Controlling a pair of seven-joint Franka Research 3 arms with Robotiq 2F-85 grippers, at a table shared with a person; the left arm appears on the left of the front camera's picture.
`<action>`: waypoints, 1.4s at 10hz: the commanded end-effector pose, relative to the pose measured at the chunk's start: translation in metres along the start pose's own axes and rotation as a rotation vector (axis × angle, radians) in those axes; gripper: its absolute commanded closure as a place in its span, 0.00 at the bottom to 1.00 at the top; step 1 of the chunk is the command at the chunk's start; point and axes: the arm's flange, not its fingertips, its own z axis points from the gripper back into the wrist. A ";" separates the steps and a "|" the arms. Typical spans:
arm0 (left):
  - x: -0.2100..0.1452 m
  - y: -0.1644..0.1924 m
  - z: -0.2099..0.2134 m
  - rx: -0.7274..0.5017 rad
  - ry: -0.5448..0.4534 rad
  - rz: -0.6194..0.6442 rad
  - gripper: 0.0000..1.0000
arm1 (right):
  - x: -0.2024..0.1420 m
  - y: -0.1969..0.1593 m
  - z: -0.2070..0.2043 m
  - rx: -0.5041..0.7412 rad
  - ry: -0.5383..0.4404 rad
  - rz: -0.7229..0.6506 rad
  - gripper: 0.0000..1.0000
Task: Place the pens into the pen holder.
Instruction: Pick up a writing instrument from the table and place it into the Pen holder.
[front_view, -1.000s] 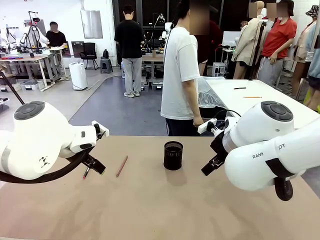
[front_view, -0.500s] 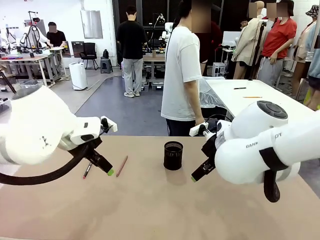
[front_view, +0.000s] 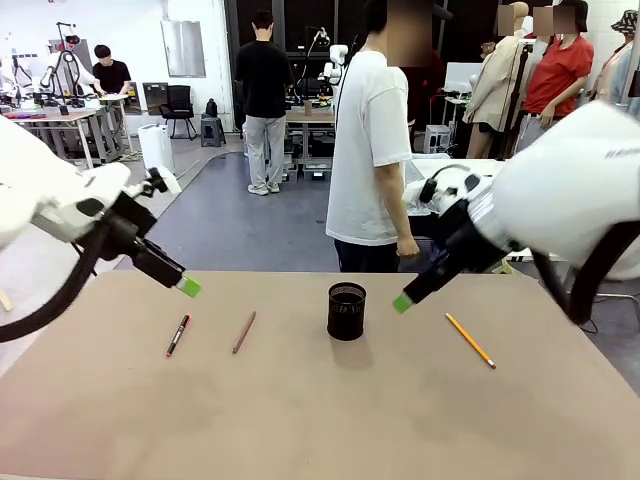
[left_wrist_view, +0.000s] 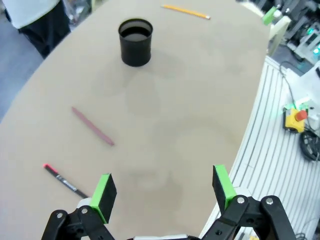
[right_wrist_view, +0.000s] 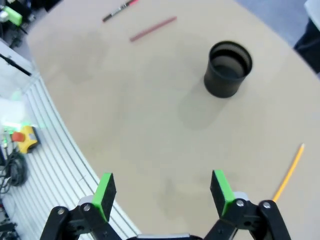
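Black pen holder (front_view: 346, 311) stands between left claw (front_view: 188, 287) and right claw (front_view: 402, 302).

Three pens flat on the table (front_view: 300, 420), pen holder (front_view: 346, 312) upright between them

The pen holder, a small black mesh cup, stands mouth up near the middle of the table, toward its far side. To its left lies the reddish-brown pen (front_view: 244, 332), slanted, and further left the dark pen (front_view: 178, 336), roughly parallel to it, its pink-red end pointing to the far side. The two lie near each other but apart. The yellow pencil (front_view: 470, 340) lies to the right of the holder, well apart from it, angled the other way
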 end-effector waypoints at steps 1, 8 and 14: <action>0.002 0.016 0.018 0.031 -0.002 -0.048 0.00 | 0.005 -0.022 0.031 0.036 0.004 0.051 0.00; 0.009 0.062 0.111 0.133 0.069 -0.015 0.00 | -0.016 -0.063 0.135 0.035 -0.055 0.175 0.00; 0.004 0.080 0.137 0.106 -0.001 -0.021 0.00 | -0.025 -0.094 0.182 0.047 -0.155 0.084 0.00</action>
